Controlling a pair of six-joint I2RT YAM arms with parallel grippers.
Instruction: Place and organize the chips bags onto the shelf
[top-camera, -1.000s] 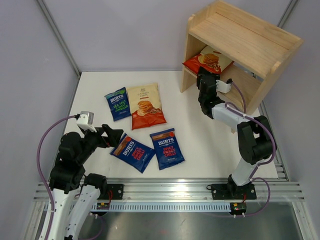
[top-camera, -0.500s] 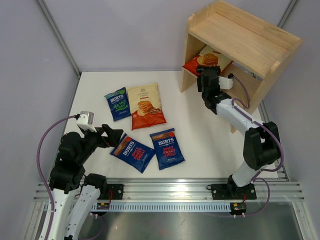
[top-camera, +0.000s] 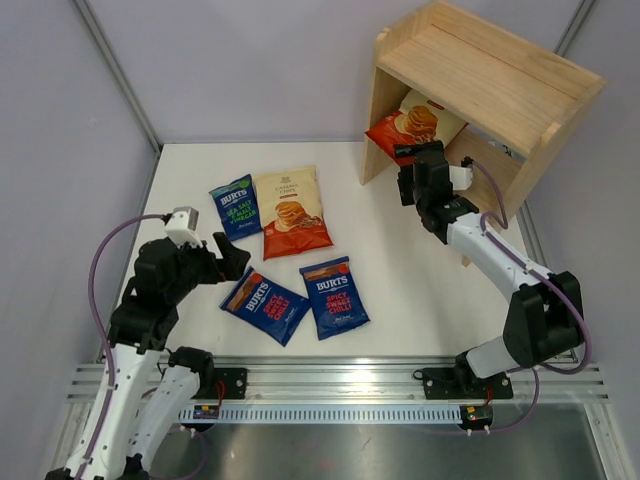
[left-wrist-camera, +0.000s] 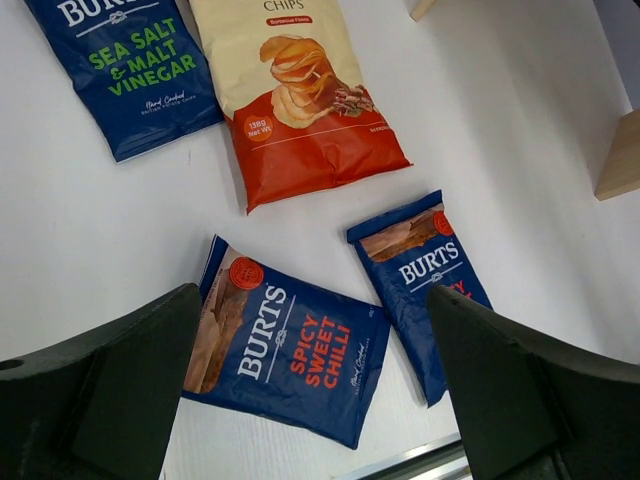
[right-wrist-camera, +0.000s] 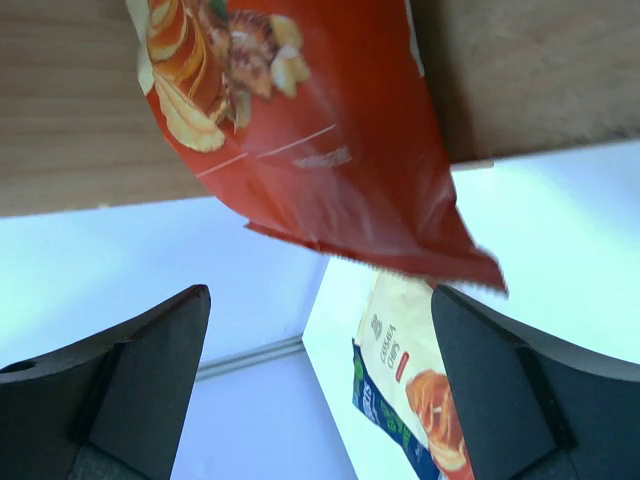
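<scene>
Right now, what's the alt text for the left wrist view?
Four chips bags lie flat on the white table: a Spicy Sweet Chilli bag nearest, framed by the left gripper's open jaws, a second Burts bag to its right, and a cream-and-red bag beside a Sea Salt & Malt Vinegar bag beyond.

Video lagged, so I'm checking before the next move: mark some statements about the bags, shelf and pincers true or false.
1. A Cassava Chips bag sits in the shelf's lower tier. True.
2. The left pincer is shut on a Spicy Sweet Chilli bag. False: it is open above it.
3. Four bags lie on the table. True.
4. The right pincer grips that Cassava Chips bag. False: it is open, the bag free.
</scene>
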